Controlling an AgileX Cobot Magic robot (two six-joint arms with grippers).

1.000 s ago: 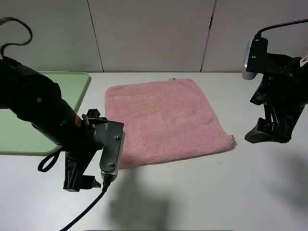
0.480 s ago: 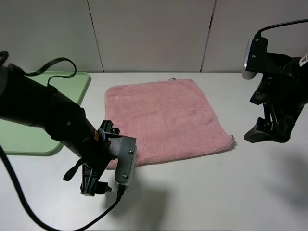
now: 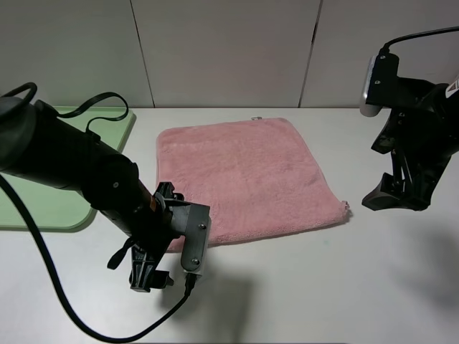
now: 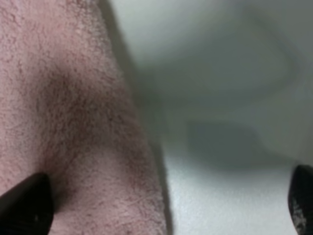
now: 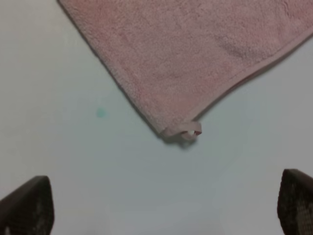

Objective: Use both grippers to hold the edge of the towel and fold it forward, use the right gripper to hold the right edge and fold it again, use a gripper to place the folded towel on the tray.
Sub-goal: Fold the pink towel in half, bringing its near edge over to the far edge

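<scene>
pink towel (image 3: 244, 179) lies flat on the counter (image 3: 323, 287). left tool (image 3: 150, 276), jaws wide, straddles its near-left corner; right tool (image 3: 391, 201), equally wide, hangs beside the near-right corner. best to lower both onto the near hem (image 3: 272, 231) and pinch evenly.

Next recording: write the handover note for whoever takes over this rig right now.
Left hand: open, empty, low at the towel's camera-side left corner, straddling its edge.
Right hand: open, empty, above the camera-side right corner.
Towel lies flat, unfolded, on the table beside the tray.
Done: no fold yet. Left: grip the edge with both hands, fold forward, fold again, place on tray.
</scene>
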